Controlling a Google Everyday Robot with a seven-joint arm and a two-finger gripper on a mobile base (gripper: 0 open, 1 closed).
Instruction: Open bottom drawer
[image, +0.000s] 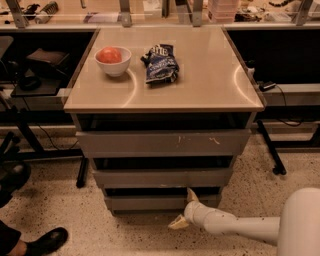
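1. Warm, dim light overall; brightest on the worktop (200, 75) above the claw (184, 210).
2. Two curved glare arcs on the worktop, up-left and up-right of the claw.
3. Claw sits low at the bottom drawer (145, 202) front, fingers spread, pale and well lit.
4. Deep shadow in the drawer gaps just above the claw.
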